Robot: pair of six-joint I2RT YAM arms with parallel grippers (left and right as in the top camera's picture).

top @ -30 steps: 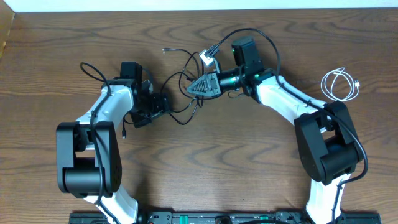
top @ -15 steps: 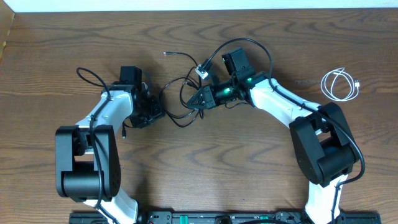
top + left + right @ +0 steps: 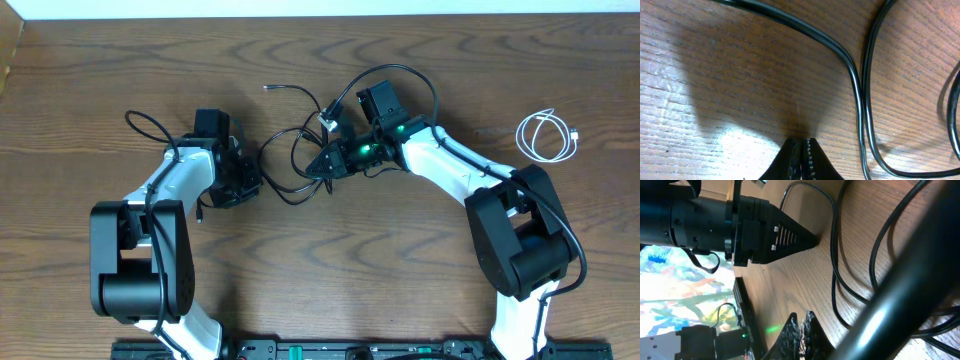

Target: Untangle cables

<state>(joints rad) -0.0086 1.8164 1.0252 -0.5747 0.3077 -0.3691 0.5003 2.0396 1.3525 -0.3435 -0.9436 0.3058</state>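
Two thin black cables [image 3: 290, 190] lie looped over each other on the wooden table [image 3: 330, 260] between my two grippers. My left gripper [image 3: 256, 184] rests at the left edge of the tangle, shut; in the left wrist view its gripper [image 3: 802, 142] touches the wood with the black cables [image 3: 860, 95] running just to its right, none between the jaws. My right gripper [image 3: 312, 170] points at the tangle from the right, shut, its gripper [image 3: 802, 317] low over the wood with nothing seen between the jaws. A white looped cable [image 3: 546, 135] lies apart at far right.
One black plug end [image 3: 267, 88] lies behind the tangle and a whitish connector [image 3: 327, 118] sits by the right arm. A thick blurred black wire [image 3: 900, 290] crosses the right wrist view close to the lens. The left gripper [image 3: 815, 242] shows there, close ahead.
My left gripper has gone from open to shut beside the cables. The right arm moved back and down, its shut gripper now lower over the table, and the loops bunched tighter.
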